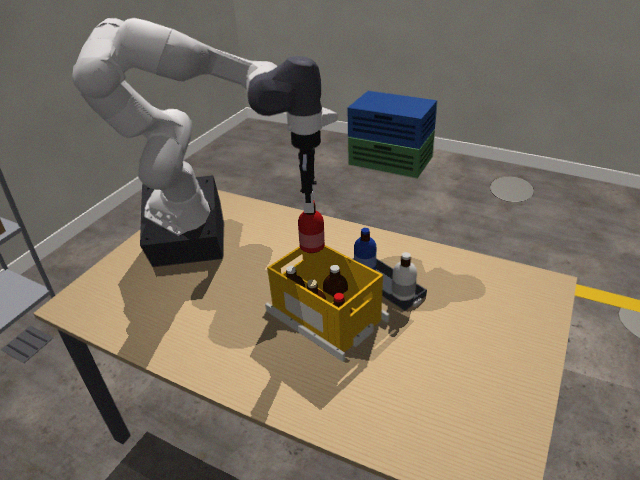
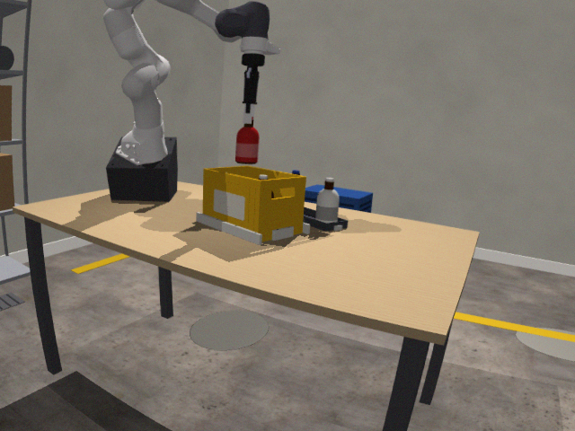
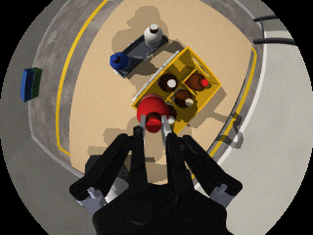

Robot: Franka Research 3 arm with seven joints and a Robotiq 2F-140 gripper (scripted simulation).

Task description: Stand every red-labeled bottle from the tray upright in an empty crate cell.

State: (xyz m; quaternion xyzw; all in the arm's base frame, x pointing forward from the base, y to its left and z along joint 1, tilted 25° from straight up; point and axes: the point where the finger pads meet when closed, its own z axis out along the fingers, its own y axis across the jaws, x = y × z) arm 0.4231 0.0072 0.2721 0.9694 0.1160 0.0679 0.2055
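Note:
My gripper (image 1: 309, 204) is shut on the neck of a red bottle (image 1: 311, 231) and holds it upright, its base just above the back rim of the yellow crate (image 1: 325, 295). The red bottle also shows in the exterior view (image 2: 247, 144) and in the wrist view (image 3: 153, 112), over the crate's back-left cell. Four bottles stand in the crate (image 3: 186, 88): three brown with white caps (image 1: 334, 279) and one with a red cap (image 1: 338, 298). On the dark tray beside the crate stand a blue bottle (image 1: 364, 248) and a white-labelled bottle (image 1: 403, 276).
The crate sits between white guide rails (image 1: 305, 330) on the wooden table. The robot base (image 1: 180, 227) stands at the table's far left corner. Blue and green crates (image 1: 391, 132) are stacked on the floor behind the table.

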